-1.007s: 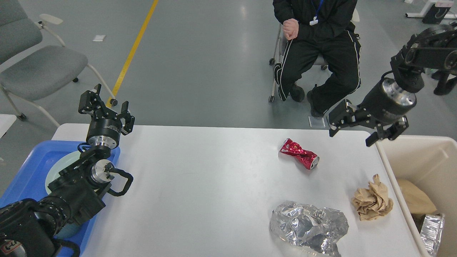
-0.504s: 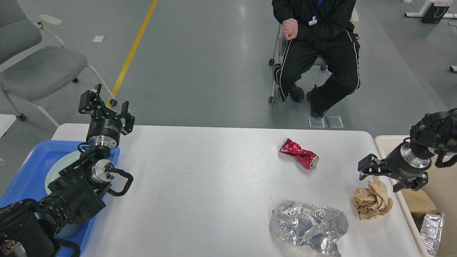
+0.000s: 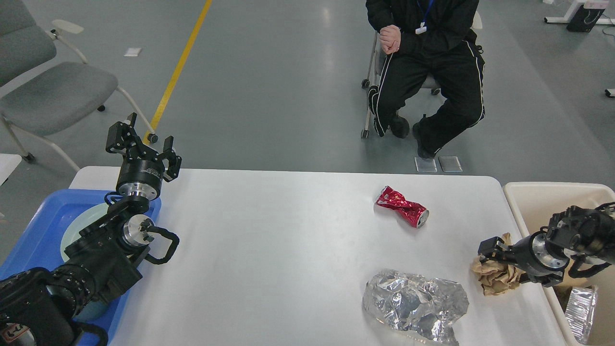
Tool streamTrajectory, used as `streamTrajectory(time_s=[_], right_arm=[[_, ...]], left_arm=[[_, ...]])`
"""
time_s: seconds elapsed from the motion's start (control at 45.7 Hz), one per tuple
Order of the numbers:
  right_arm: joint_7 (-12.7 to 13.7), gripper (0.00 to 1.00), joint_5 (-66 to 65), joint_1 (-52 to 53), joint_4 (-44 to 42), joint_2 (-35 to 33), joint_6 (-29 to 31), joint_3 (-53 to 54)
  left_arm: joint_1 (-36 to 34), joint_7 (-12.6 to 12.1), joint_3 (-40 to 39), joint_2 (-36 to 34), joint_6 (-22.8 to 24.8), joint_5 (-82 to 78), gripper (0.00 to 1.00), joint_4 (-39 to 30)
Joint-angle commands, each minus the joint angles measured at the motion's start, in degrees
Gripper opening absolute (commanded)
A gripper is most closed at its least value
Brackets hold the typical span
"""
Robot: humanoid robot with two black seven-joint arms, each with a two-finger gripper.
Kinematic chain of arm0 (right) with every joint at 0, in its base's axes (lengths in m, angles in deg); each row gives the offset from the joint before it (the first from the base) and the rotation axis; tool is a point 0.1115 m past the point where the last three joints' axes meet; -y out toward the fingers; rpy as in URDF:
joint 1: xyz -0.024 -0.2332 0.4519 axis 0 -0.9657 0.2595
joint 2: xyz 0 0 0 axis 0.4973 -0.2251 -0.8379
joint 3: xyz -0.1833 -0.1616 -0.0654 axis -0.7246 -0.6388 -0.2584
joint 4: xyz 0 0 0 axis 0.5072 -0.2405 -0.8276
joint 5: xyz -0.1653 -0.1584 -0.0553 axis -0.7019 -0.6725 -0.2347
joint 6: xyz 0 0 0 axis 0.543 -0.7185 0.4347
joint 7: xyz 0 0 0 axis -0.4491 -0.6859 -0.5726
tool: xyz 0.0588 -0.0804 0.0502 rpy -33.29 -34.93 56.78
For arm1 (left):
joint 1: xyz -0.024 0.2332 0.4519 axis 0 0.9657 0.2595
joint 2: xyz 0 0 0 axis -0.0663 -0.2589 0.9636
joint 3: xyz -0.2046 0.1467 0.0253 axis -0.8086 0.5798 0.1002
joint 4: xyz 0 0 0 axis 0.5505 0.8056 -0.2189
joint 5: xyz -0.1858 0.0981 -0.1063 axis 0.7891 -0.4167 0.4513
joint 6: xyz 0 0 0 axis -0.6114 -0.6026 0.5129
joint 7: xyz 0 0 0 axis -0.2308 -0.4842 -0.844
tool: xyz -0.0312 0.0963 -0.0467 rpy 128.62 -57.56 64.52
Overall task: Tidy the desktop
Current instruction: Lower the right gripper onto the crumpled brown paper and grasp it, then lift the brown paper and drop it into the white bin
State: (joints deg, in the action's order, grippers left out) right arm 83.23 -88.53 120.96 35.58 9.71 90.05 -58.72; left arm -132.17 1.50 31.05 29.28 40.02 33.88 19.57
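Observation:
The white desktop point(image 3: 269, 250) carries a crushed red can point(image 3: 402, 207), a crumpled sheet of silver foil point(image 3: 415, 305) and a crumpled brown paper ball point(image 3: 497, 282). My right gripper point(image 3: 509, 263) is low at the table's right edge, open, with its fingers on either side of the paper ball's top. My left gripper point(image 3: 140, 139) is open and empty, pointing up above the table's far left corner, well away from the litter.
A beige bin point(image 3: 543, 192) stands against the table's right edge with brown paper and foil inside. A blue tray point(image 3: 33, 235) with a pale plate point(image 3: 79, 226) sits at the left under my left arm. A seated person point(image 3: 427, 72) is beyond the table; a grey chair point(image 3: 48, 91) is far left.
My right arm has come down from high above the table's far right corner to the brown paper ball. The left arm and the litter have not moved.

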Motion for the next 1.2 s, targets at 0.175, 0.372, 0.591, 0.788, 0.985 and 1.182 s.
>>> streamTrajectory(time_s=[0.175,0.372,0.591,0.788,0.985,1.182], right_arm=[[0.06,0.12,0.09,1.27,7.10,-1.92,-10.81,1.18],[0.06,0.00,0.26,5.92,10.70,-3.15,-10.28,2.05],[-0.03,0.00,0.35,25.15,27.66,-12.02,-6.77,1.44],[0.06,0.00,0.61,46.16,32.51,-15.46,6.84,0.21],[0.06,0.00,0.61,60.24,31.80,-16.86,14.86,0.12],[0.06,0.00,0.53,63.06,30.75,-17.39,14.34,-0.75]], left_arm=[[0.00,0.00,0.00,0.00,-0.03,-0.08,0.96,0.07],[0.00,0.00,0.00,0.00,0.06,0.00,0.96,-0.02],[0.00,0.00,0.00,0.00,-0.03,0.00,0.96,-0.02],[0.00,0.00,0.00,0.00,0.06,0.00,0.96,0.07],[0.00,0.00,0.00,0.00,-0.03,0.00,0.96,0.07],[0.00,0.00,0.00,0.00,0.06,-0.08,0.96,-0.02]])
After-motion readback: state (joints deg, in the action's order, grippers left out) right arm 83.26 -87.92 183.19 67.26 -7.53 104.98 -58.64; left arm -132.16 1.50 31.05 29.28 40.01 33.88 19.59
